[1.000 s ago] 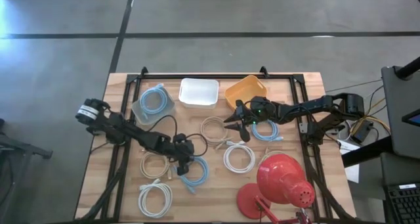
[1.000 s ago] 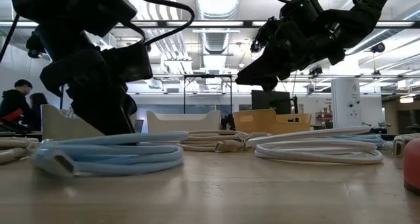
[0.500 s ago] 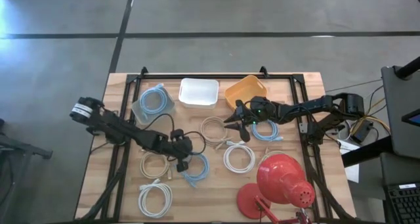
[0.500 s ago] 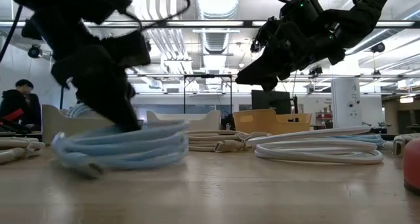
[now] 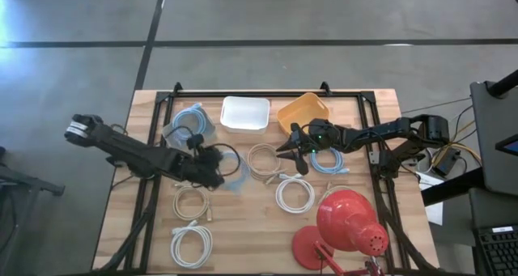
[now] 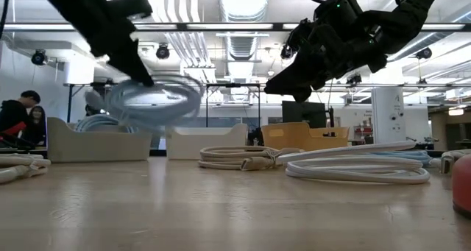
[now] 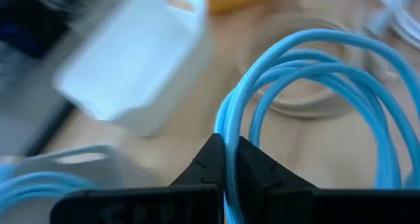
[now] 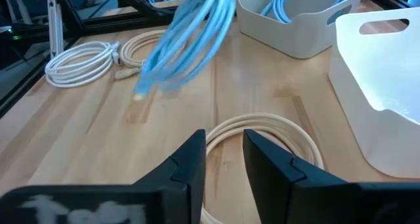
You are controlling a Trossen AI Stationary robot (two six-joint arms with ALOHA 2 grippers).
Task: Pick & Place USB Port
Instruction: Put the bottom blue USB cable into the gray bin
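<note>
A light blue USB cable coil [image 6: 152,101] hangs in the air below my left gripper [image 6: 140,76], which is shut on it. In the high view the coil [image 5: 235,179] sits over the table's middle-left, next to my left gripper [image 5: 215,169], near the grey bin [image 5: 188,124] that holds more blue cables. The right wrist view shows the coil [image 8: 187,37] blurred above the wood. My right gripper [image 5: 290,154] waits open, raised near the table's middle, above a beige coil [image 8: 259,135]. My left gripper pinches the blue coil's bundled strands [image 7: 228,135] between its two fingers [image 7: 209,163], several loops together. The fingers lie across the strands. The coil is lifted clear of the table and hangs tilted below the fingers.
A white bin [image 5: 245,114] and a yellow bin [image 5: 303,112] stand along the far edge beside the grey bin. White coils [image 5: 294,195] [image 5: 191,244], beige coils [image 5: 265,159] [image 5: 192,201] and another blue coil [image 5: 328,160] lie on the wood. A red lamp [image 5: 348,223] stands at the near right.
My left gripper, shut on the blue coil, has risen and moved toward the far-left, toward the grey bin. The coil, which lay on the table a second ago, first slid and tipped, then came lifted clear. The right arm has kept still.
</note>
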